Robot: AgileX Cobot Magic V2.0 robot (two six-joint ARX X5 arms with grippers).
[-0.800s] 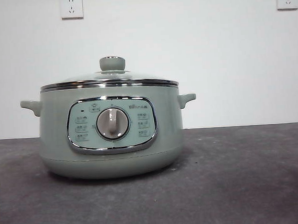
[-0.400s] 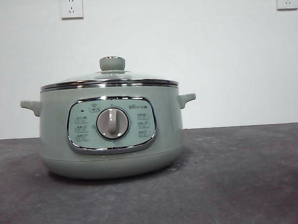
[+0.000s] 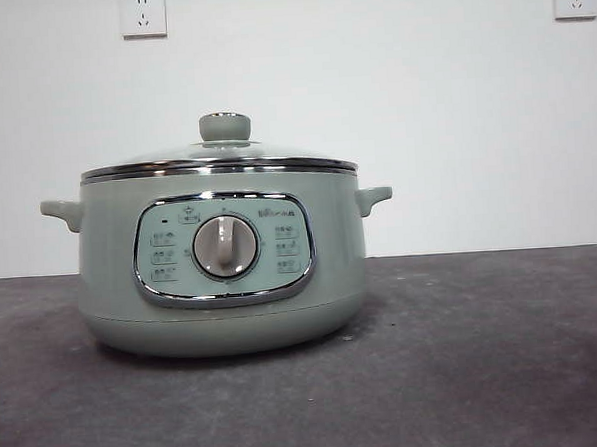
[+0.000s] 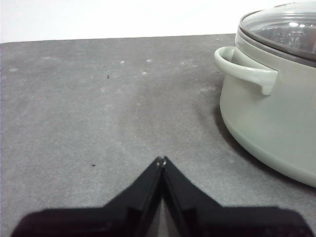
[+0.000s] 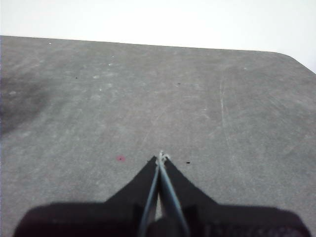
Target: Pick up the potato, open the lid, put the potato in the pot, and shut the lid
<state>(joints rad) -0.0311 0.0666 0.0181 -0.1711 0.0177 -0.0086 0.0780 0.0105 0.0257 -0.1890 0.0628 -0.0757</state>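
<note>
- table [image 3: 487, 374]: dark grey matte top, scuffed, with pale specks and faint scratches; far edge meets a white wall
- pot [image 3: 220, 258]: pale green, sits directly on the table, left of centre in the front view, upright, base flat on the surface, dark shadow under it
- lid [image 3: 220, 157]: seated on the pot's rim, not touching the table
- right wrist view: bare table, a tiny red dot [image 5: 120, 158] and a few dark specks on the surface; one rounded table corner visible

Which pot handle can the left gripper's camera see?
Just one side handle of the pot, sticking out toward the shut left gripper. The other handle is hidden there.
</note>
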